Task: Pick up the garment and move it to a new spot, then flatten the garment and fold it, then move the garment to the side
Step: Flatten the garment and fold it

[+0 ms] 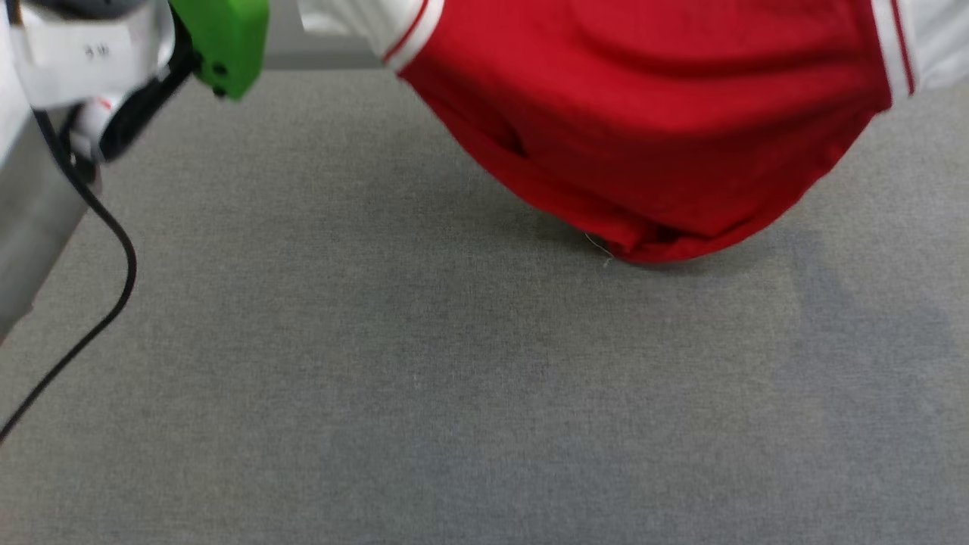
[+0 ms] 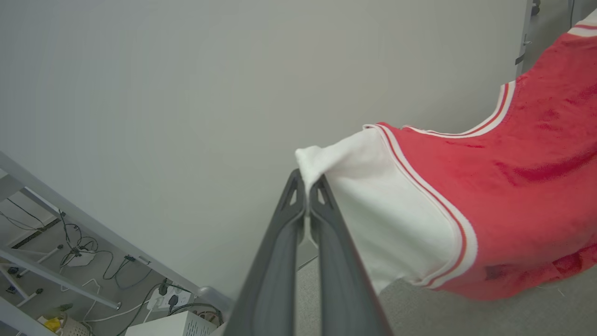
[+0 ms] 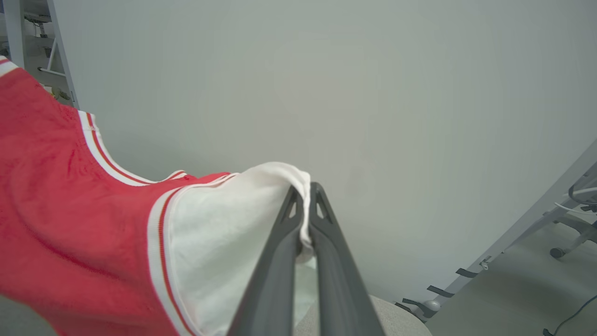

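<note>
The garment (image 1: 651,129) hangs slung between my two grippers. Its red hem (image 1: 651,246) sags to the grey table (image 1: 378,393) below them, touching or nearly so. My left gripper (image 2: 308,189) is clamped on the tip of one white sleeve (image 2: 373,210), and my right gripper (image 3: 304,193) on the other.

Risk: both bites are thin, so a tug could slip a sleeve free.

Risk: the hem may drag and bunch.

Grey woven tabletop (image 1: 454,393), evenly lit, soft shadows. Behind it a plain pale grey wall (image 2: 163,93) — bare, matte. Left wrist view: grey metal frame bars (image 2: 56,278) over a floor (image 2: 116,275) strewn with cables (image 2: 81,242), a power strip (image 2: 170,296), a white box (image 2: 172,324). Right wrist view — a chair castor (image 3: 556,253) on grey flooring.
</note>
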Motion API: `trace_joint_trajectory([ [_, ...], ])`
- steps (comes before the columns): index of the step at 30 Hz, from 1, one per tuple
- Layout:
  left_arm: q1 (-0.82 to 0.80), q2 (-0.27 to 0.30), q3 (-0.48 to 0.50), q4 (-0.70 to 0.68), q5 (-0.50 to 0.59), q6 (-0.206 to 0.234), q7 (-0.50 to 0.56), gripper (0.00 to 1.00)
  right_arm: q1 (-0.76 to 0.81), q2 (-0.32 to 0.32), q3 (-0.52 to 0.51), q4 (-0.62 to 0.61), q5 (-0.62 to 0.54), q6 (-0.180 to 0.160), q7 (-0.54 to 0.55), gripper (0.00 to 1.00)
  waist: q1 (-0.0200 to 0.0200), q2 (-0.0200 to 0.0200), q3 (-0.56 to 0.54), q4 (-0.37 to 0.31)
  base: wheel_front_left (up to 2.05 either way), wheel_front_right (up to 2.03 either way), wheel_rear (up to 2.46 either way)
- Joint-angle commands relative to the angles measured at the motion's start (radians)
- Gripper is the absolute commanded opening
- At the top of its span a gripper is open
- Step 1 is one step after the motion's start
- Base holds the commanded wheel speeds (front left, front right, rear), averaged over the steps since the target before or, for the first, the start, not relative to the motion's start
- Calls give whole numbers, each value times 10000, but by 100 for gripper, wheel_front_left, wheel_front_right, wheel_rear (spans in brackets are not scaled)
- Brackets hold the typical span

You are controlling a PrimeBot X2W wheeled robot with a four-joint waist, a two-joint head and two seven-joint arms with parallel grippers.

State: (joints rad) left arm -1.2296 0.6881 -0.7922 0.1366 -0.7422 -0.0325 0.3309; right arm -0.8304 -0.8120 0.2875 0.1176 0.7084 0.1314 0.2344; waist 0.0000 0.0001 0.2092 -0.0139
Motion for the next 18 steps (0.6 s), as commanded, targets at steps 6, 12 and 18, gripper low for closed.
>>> trace_joint_trajectory([
  [6,-2355,-581,295,1347,573,-346,-49,0,-3218,750,549,1394,-1067,-7,18,0,0,-1,2120,-343,0,0,0],
  [12,-4338,-901,418,2440,1122,-639,-480,0,-6084,1284,964,2922,-1783,-7,-492,0,0,-1,2916,-336,0,0,0],
  [18,-5820,-1048,636,3685,1225,-811,-1002,0,-8200,1755,1458,4408,-2285,-7,-1208,0,0,-1,3128,-385,0,0,0],
])
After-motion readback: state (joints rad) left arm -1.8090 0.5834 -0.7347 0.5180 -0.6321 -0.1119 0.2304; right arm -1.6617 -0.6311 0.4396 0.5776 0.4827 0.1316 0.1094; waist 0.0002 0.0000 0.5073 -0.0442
